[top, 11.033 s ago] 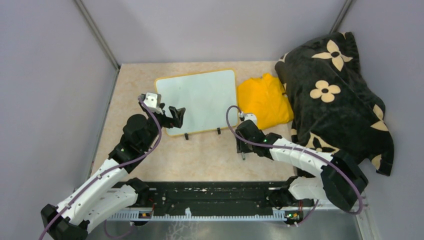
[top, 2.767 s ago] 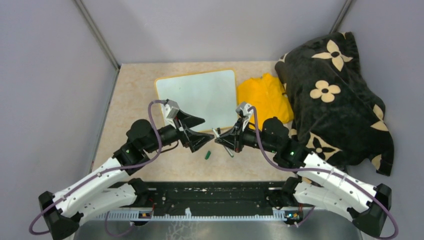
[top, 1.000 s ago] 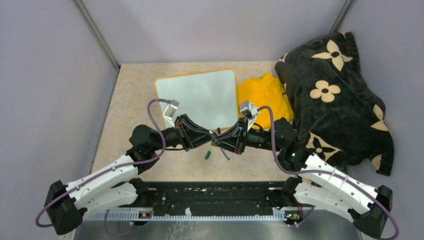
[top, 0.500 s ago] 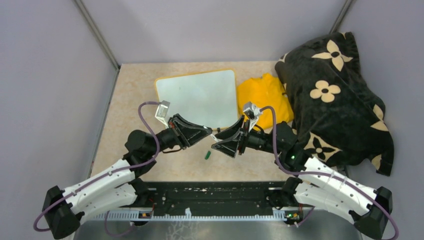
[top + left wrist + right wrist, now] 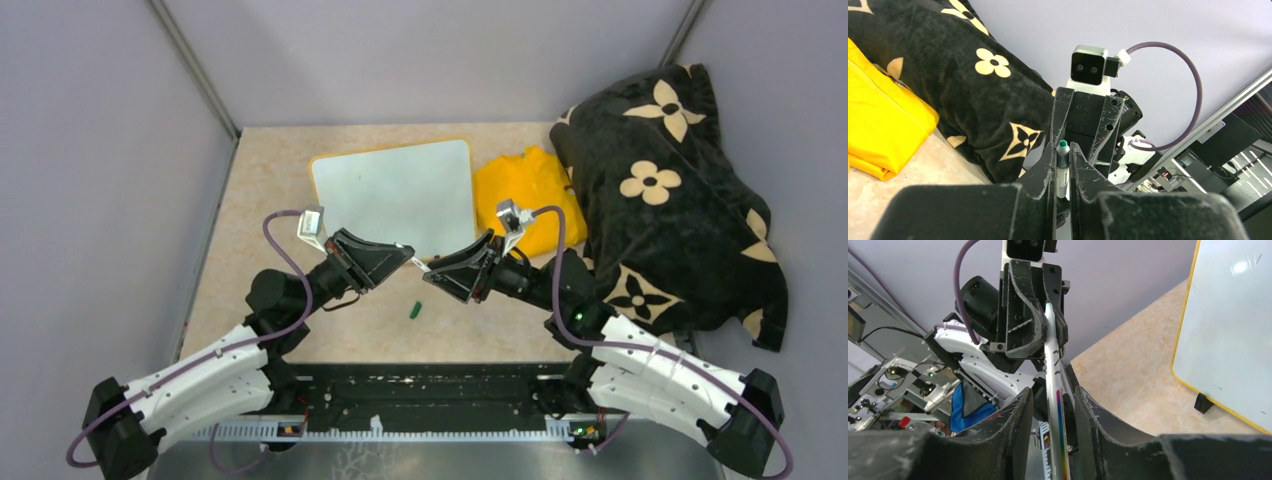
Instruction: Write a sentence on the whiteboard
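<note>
The whiteboard (image 5: 392, 195) lies flat at the back of the table, yellow-framed and blank; no sentence shows on it. Its corner also shows in the right wrist view (image 5: 1233, 325). My two grippers meet tip to tip above the table just in front of it. A white marker (image 5: 417, 262) bridges them. My left gripper (image 5: 403, 256) is shut on the marker (image 5: 1063, 172), whose green end (image 5: 1063, 145) points away from the right gripper. My right gripper (image 5: 434, 269) is open, and the marker barrel (image 5: 1054, 385) runs between its fingers (image 5: 1020, 410) with a gap on each side.
A small green cap (image 5: 415, 310) lies on the table below the grippers. A folded yellow cloth (image 5: 528, 200) sits right of the board. A black flowered blanket (image 5: 670, 190) is heaped at the far right. Grey walls close in the table.
Both grippers have come together with the marker between them. The right jaws have parted from the barrel, while the left keeps its grip. The green cap has not moved.
</note>
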Available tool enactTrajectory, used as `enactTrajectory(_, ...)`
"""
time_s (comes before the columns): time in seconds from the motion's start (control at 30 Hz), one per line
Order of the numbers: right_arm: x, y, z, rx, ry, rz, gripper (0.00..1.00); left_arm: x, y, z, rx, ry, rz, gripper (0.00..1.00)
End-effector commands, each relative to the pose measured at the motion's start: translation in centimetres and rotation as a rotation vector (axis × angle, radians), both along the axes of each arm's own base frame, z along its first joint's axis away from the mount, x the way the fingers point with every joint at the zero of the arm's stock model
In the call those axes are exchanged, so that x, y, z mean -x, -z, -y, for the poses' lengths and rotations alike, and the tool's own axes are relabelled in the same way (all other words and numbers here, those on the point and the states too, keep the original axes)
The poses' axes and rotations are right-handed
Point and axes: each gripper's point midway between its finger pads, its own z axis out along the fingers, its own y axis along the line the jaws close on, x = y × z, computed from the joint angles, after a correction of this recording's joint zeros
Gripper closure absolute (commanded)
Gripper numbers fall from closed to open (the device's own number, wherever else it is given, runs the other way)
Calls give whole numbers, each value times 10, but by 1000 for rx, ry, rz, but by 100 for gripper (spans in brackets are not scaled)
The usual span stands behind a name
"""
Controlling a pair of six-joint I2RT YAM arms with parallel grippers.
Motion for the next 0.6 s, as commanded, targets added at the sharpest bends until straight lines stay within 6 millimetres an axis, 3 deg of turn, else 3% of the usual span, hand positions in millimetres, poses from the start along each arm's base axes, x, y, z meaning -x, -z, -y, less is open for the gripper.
enactTrajectory(0.0,2,-22,-2,-63,-17,24,67,4,-12,-6,51,-5,18,100)
enactTrajectory(0.23,6,-18,-7,-37,-57,18,71,3,-9,-8,46,-15,9,100)
enactTrajectory(0.4,7,-21,-7,-44,-61,29,93,4,-8,-8,38,-12,8,99)
enactTrajectory(0.5,9,-22,-8,-34,-72,44,100,5,-6,-8,27,-5,5,71)
enactTrajectory(0.57,10,-22,-8,-22,-79,57,100,7,-6,-7,23,3,8,59)
